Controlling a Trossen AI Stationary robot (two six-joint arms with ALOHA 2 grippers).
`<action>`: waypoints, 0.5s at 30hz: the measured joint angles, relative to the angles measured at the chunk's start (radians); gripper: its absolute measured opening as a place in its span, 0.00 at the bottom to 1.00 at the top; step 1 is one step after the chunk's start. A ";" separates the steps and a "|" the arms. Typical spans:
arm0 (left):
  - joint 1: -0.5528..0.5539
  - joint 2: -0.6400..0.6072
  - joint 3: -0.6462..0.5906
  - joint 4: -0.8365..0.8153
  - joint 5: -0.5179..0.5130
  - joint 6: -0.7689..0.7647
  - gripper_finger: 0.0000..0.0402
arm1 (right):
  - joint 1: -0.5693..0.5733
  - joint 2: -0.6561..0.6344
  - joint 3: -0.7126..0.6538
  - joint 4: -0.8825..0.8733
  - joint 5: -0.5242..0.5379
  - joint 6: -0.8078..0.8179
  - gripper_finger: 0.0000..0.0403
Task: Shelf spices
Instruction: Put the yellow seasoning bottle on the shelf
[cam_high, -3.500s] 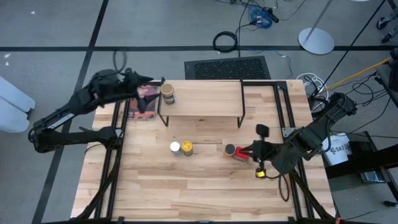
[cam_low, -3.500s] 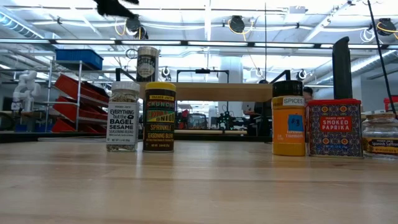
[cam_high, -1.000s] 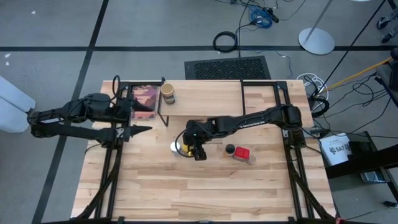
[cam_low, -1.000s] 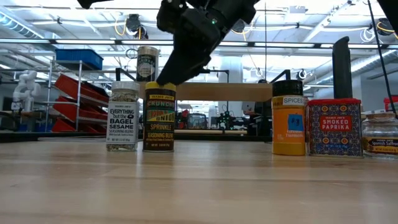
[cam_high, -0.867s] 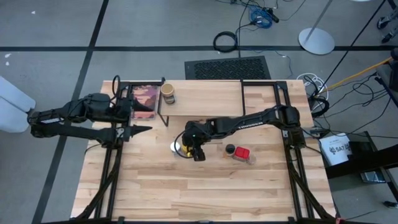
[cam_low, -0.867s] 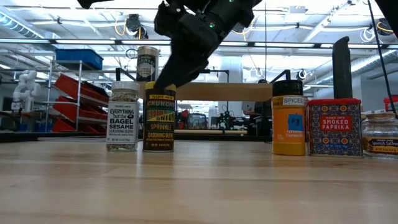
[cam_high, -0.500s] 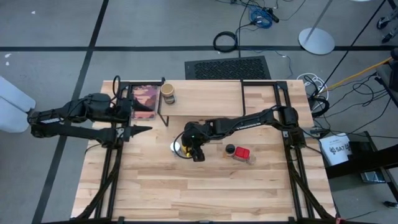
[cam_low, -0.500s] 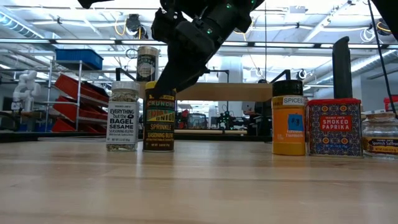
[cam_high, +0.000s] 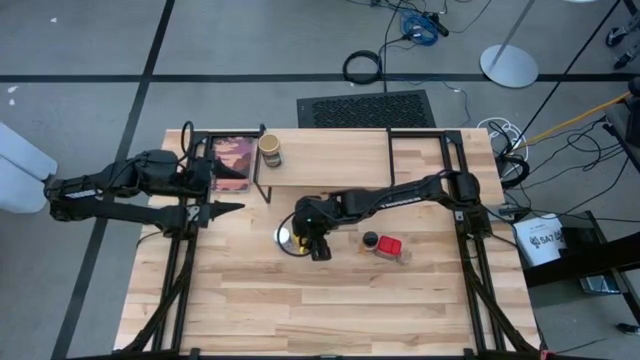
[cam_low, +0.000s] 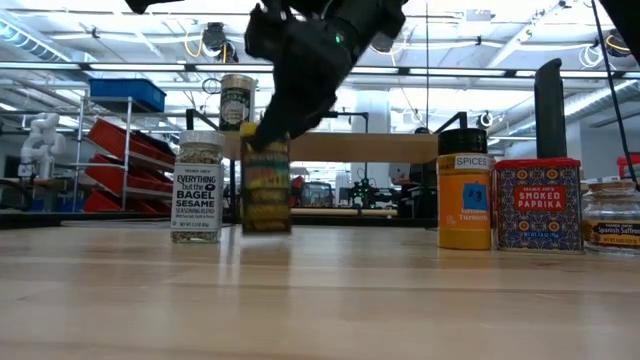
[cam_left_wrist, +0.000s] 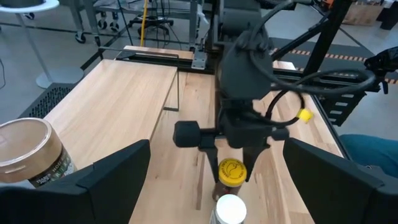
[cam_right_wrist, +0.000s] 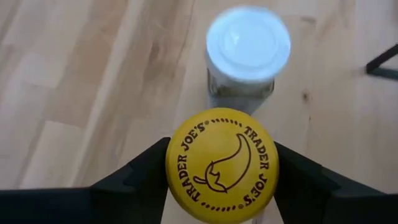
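Here the right pincer (cam_right_wrist: 221, 163) grips the yellow lid (cam_right_wrist: 222, 163) from above, white jar (cam_right_wrist: 247, 50) just beyond; left pincer (cam_high: 222, 192) waits open near the shelf (cam_high: 325, 160).

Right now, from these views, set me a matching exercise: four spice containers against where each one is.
Things:
1. yellow-lidded jar
2. white-lidded jar
3. tan jar
4. red box

Places:
A. on the shelf
B. between the right gripper fingers
C. on the table beside the dark-lidded orange jar
D. on the table next to the gripped jar

Pairs: 1-B, 2-D, 3-A, 4-C
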 joint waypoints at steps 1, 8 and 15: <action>0.000 0.000 0.000 0.000 0.000 0.000 0.94 | 0.002 0.000 0.017 -0.015 -0.001 0.003 0.55; 0.000 0.000 0.000 0.000 0.000 -0.001 0.94 | 0.010 -0.003 0.186 -0.214 -0.001 0.014 0.56; 0.000 0.000 0.000 -0.001 0.000 -0.002 0.94 | 0.008 -0.005 0.374 -0.403 0.010 -0.016 0.56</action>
